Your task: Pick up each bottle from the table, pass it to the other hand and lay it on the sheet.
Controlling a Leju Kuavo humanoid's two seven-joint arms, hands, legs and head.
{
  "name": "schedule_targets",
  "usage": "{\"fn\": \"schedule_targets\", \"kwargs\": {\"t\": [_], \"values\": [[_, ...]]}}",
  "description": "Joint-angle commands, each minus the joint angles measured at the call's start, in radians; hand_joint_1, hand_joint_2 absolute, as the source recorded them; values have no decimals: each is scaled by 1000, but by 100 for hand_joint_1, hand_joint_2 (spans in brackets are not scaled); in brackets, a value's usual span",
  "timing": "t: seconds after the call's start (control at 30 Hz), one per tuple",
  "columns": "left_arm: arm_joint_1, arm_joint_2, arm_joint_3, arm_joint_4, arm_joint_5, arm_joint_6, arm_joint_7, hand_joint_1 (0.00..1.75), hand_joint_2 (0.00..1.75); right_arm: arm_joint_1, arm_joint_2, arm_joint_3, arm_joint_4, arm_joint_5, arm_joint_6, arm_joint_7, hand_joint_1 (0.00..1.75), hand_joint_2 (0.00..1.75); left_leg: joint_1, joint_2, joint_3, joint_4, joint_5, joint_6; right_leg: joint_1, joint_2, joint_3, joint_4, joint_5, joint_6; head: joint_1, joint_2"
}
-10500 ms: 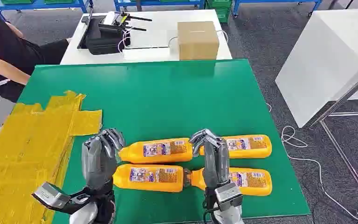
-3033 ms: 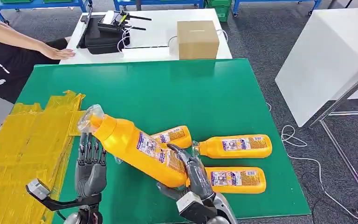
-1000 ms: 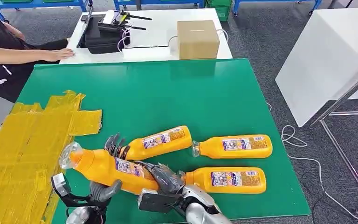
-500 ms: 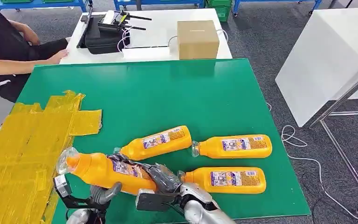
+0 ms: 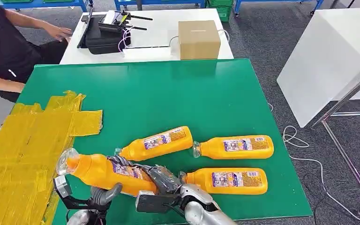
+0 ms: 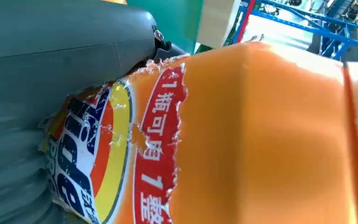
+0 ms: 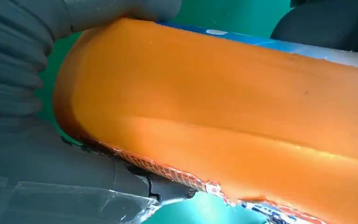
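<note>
Bottle (image 5: 104, 171) is gripped by both your hands, right hand (image 5: 161, 179) at its base, left hand (image 5: 104, 193) wrapped underneath. Three other orange bottles (image 5: 229, 181) lie on the green table (image 5: 168, 98), yellow sheet (image 5: 23, 150) just beside.

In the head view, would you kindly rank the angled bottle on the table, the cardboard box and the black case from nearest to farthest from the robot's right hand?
Measured from the right hand, which grips the lifted bottle:
1. Angled bottle, lying on the green table just beyond the hand.
2. Cardboard box, on the white table behind, slightly right.
3. Black case, on the white table, far left; close to the box in range, seemingly a little farther.
</note>
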Motion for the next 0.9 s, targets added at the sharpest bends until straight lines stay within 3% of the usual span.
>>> {"fn": "schedule_targets", "kwargs": {"t": [0.03,0.33,0.37,0.4,0.47,0.53,0.57,0.6,0.67,0.8,0.9], "values": [[-49,-6,-33,54,-1,-5,15,175,175,-22,7,79,41,9,15,-9,175,175,1,-2,1,0,0,0,1,-2,1,-1,0,0,0,0],[-15,-41,53,-57,102,-29,32,175,175,19,-13,5,-23,-17,-55,-20,175,175,1,-3,1,0,0,0,1,-3,2,-1,-1,1,0,0],[-2,-40,72,-100,110,-24,40,175,175,44,-19,-40,-76,-31,-95,-41,84,175,1,-2,0,0,0,0,1,-2,1,0,0,1,0,0],[13,-38,88,-135,114,-10,46,175,175,57,-28,-61,-117,-31,-99,-40,0,0,1,-3,0,0,-1,0,1,-3,2,-1,-1,1,0,0],[42,-23,125,-220,86,46,59,175,175,94,-49,-130,-229,-28,-148,-48,0,0,1,-2,-1,1,-1,0,1,-2,0,0,-1,1,0,0],[72,12,186,-328,-50,197,46,175,175,120,-70,-221,-354,-22,-196,-53,0,0,1,-1,-1,2,-1,0,1,-1,0,0,-1,1,0,0],[56,54,294,-426,-408,574,42,175,175,87,-159,-257,-439,97,-317,16,0,0,2,-1,-1,2,-2,0,2,-1,-1,1,-1,1,0,0],[32,110,389,-485,-410,692,107,175,175,75,-209,-330,-506,72,-229,29,0,0,2,1,-2,3,-2,0,2,1,-2,1,0,1,0,0],[-9,101,488,-501,-525,682,125,175,175,76,-198,-417,-516,109,-145,2,0,0,2,-1,-5,3,0,0,1,-1,-4,1,1,0,0,0],[-24,79,476,-482,-655,793,105,175,175,65,-182,-405,-477,145,-147,0,0,0,1,0,-2,2,0,-1,1,0,-1,1,1,0,0,0],[-29,101,453,-433,-699,849,116,175,175,45,-187,-389,-447,143,-156,5,0,0,1,-4,0,0,0,0,1,-5,2,0,-1,1,0,0]]}}
